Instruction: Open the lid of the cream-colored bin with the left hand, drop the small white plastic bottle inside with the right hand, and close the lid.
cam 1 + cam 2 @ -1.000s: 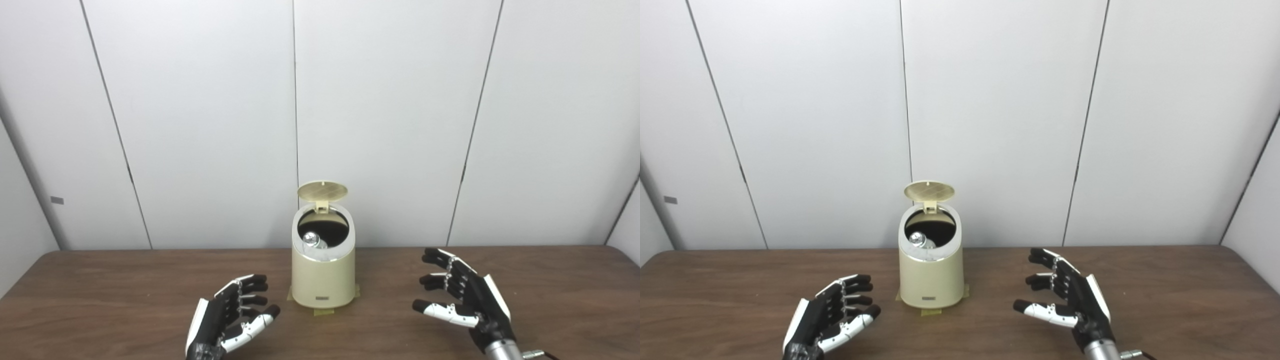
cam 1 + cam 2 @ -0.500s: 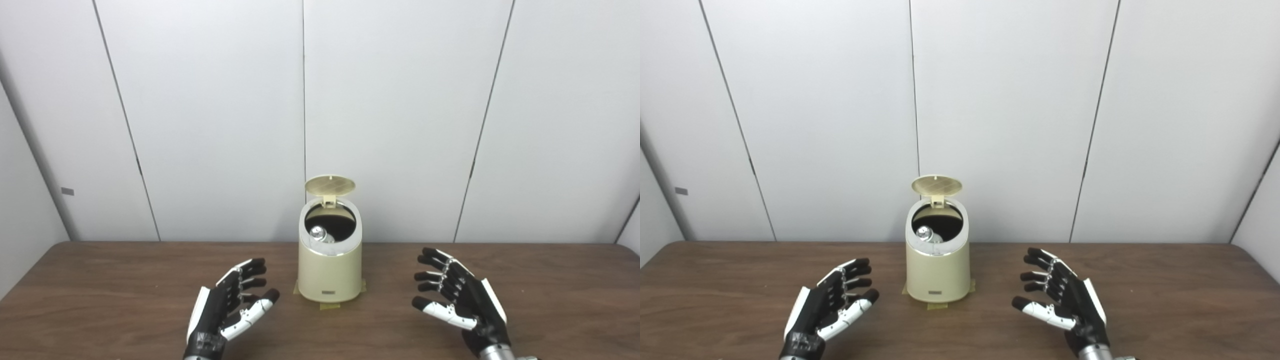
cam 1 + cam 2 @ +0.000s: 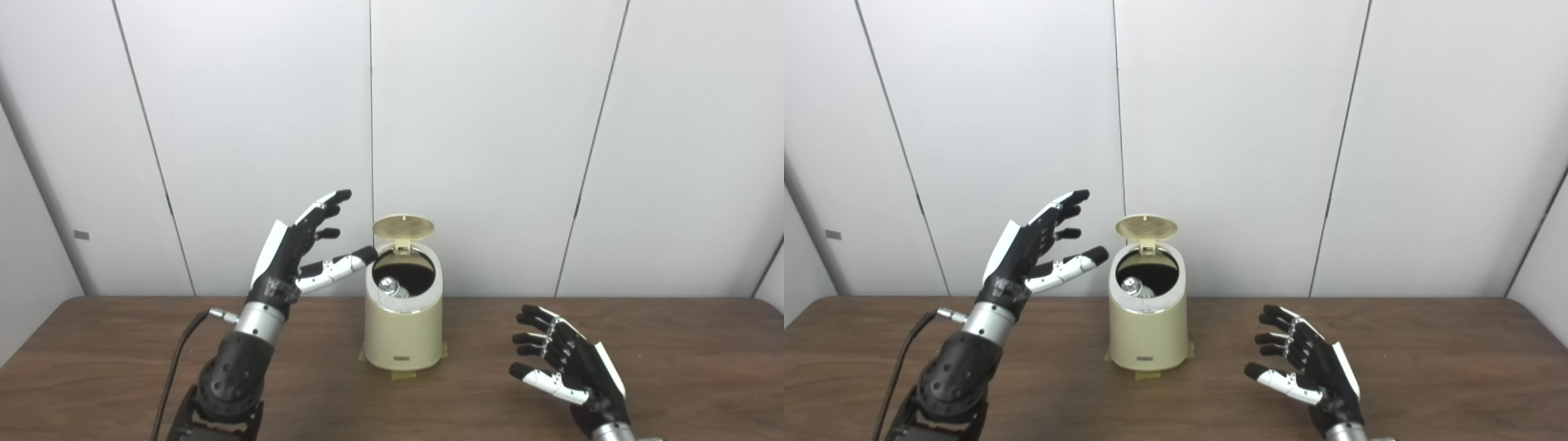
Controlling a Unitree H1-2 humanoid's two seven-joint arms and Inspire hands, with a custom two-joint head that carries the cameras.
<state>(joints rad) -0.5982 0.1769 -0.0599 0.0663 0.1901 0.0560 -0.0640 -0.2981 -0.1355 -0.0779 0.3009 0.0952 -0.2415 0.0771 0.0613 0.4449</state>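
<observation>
The cream-colored bin (image 3: 403, 331) stands on the brown table (image 3: 110, 361), taped down at its base. Its round lid (image 3: 403, 227) stands open and upright at the back. The small white bottle (image 3: 388, 286) lies inside the bin, its shiny end up. My left hand (image 3: 303, 248) is raised and open, just left of the bin's rim at lid height, thumb reaching toward the rim. My right hand (image 3: 566, 367) is open and empty, low over the table to the right of the bin. The same scene shows in the right eye view, with the bin (image 3: 1147, 334) and left hand (image 3: 1041, 245).
White wall panels (image 3: 490, 122) stand close behind the table's back edge. A black cable (image 3: 174, 367) runs down from my left wrist.
My left hand has risen from low over the table to lid height beside the bin. My right hand has stayed low and open. The lid is still up.
</observation>
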